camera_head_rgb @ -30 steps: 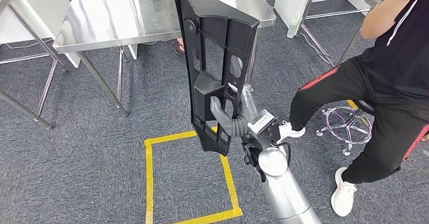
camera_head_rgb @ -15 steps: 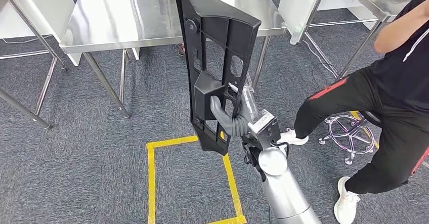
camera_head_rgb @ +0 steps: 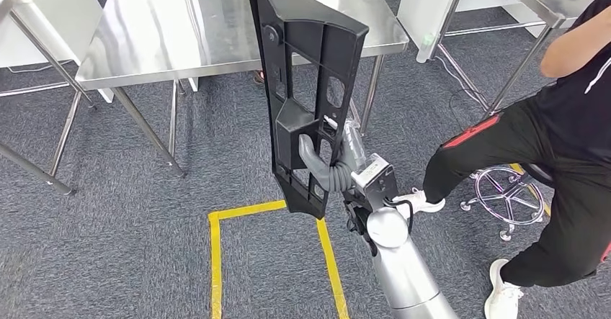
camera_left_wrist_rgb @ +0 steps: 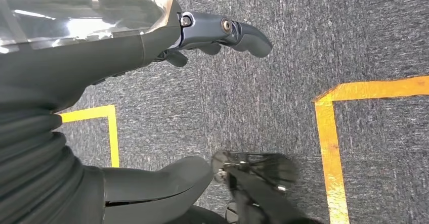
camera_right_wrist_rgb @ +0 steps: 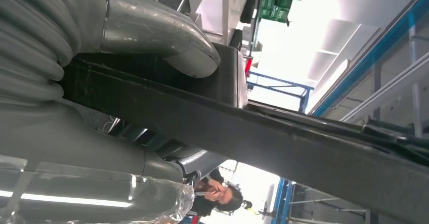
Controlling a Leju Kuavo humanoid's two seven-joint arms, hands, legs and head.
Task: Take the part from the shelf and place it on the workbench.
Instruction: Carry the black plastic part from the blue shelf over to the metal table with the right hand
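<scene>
A: Head view is evenly lit from overhead and sharp; the steel workbench [camera_head_rgb: 216,24] at eleven o'clock carries bright streaked glare.

B: Right wrist view blows out white at one o'clock, leaving the black part [camera_right_wrist_rgb: 283,143] nearly silhouetted. Left wrist view is softer, with a dark blurred shape at six o'clock.

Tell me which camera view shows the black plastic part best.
The head view: the whole black plastic part stands upright there, ribs and cutouts visible, gripped by the right robot hand. The right wrist view shows just a dark edge of it crossing close up. The left wrist view looks at carpet instead.
</scene>
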